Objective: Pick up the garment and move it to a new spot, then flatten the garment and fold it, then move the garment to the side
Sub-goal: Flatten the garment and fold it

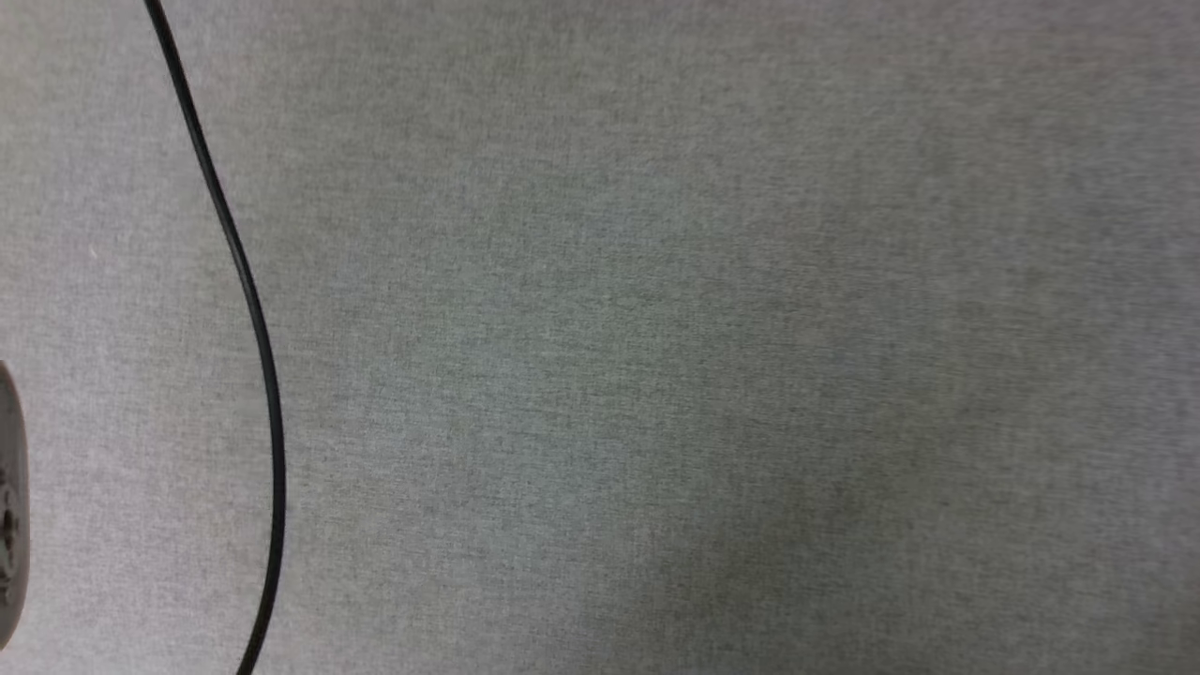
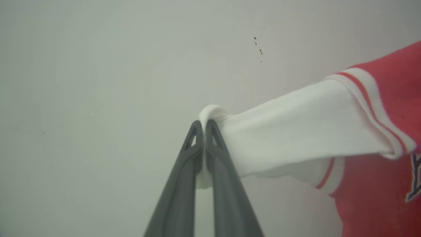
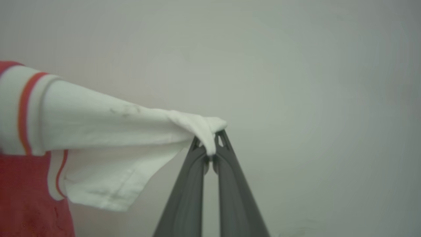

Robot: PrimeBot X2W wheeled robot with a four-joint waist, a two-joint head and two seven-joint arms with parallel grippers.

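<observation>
The garment (image 2: 378,184) is a red jersey with white sleeves and red-and-white stripe trim. In the left wrist view my left gripper (image 2: 204,126) is shut on the tip of one white sleeve, which stretches off to the right toward the red body. Part of the dark chest lettering (image 2: 415,179) shows at the right edge. In the right wrist view my right gripper (image 3: 210,138) is shut on the other white sleeve (image 3: 108,131), pulled taut to the left, with the red body (image 3: 29,197) hanging below. The garment is held up off any surface against a pale wall.
The head view looks down on grey carpet (image 1: 656,356) crossed by a thin black cable (image 1: 253,309) at the left. A grey rounded object (image 1: 11,506) pokes in at the left edge. A few dark specks (image 2: 258,46) mark the pale wall.
</observation>
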